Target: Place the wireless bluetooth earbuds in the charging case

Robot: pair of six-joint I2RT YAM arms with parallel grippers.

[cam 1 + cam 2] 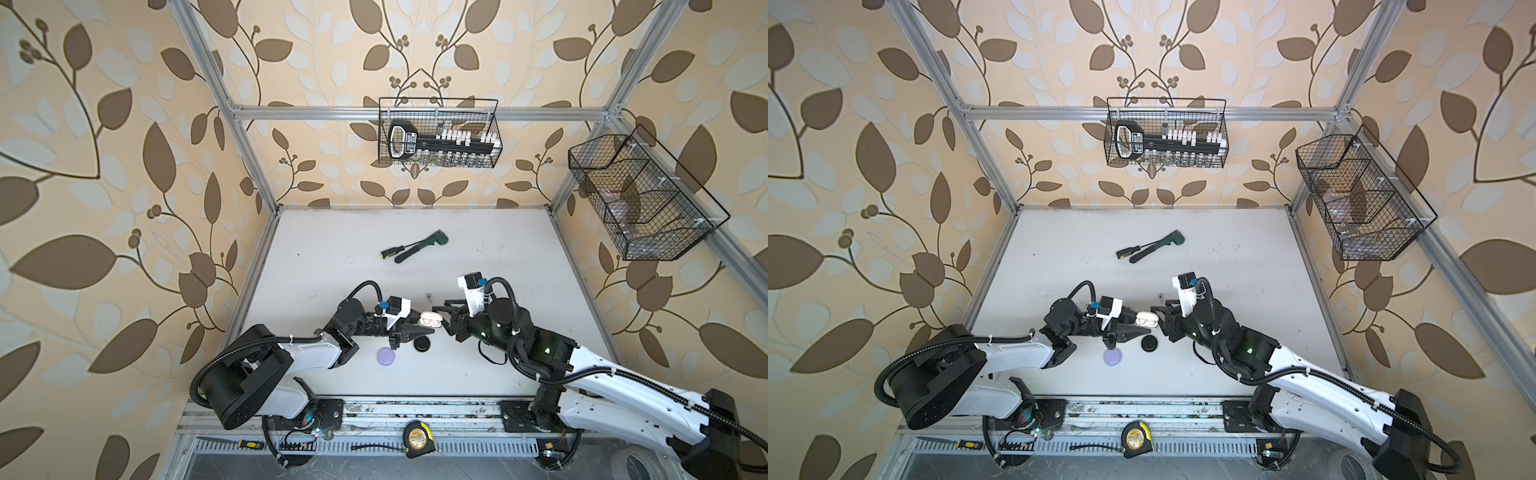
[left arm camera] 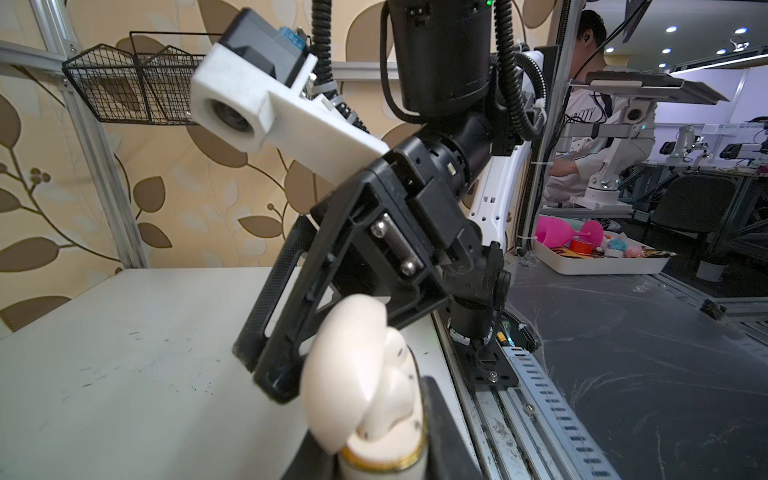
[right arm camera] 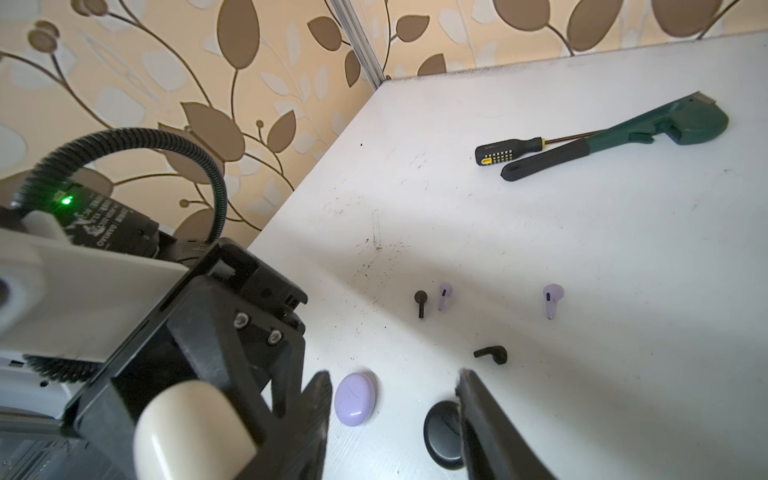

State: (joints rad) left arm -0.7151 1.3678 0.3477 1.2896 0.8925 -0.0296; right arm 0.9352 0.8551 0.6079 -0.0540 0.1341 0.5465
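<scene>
My left gripper (image 1: pixel 423 328) is shut on a cream charging case (image 1: pixel 428 319) with its lid open, held well above the table. In the left wrist view two cream earbuds (image 2: pixel 397 374) seem to sit inside the case (image 2: pixel 382 457). My right gripper (image 1: pixel 441 321) stands open right beside the case, with nothing between its fingers (image 3: pixel 320 399). On the table behind it lie two lilac earbuds (image 3: pixel 444 296) (image 3: pixel 552 299) and two black earbuds (image 3: pixel 420 302) (image 3: pixel 492 354). A shut lilac case (image 1: pixel 386 356) and a shut black case (image 1: pixel 423 344) lie in front of the grippers.
A screwdriver (image 1: pixel 392 251) and a green wrench (image 1: pixel 422 245) lie toward the back of the table. Wire baskets hang on the back wall (image 1: pixel 438 133) and the right wall (image 1: pixel 640 199). A tape measure (image 1: pixel 417 438) sits on the front rail.
</scene>
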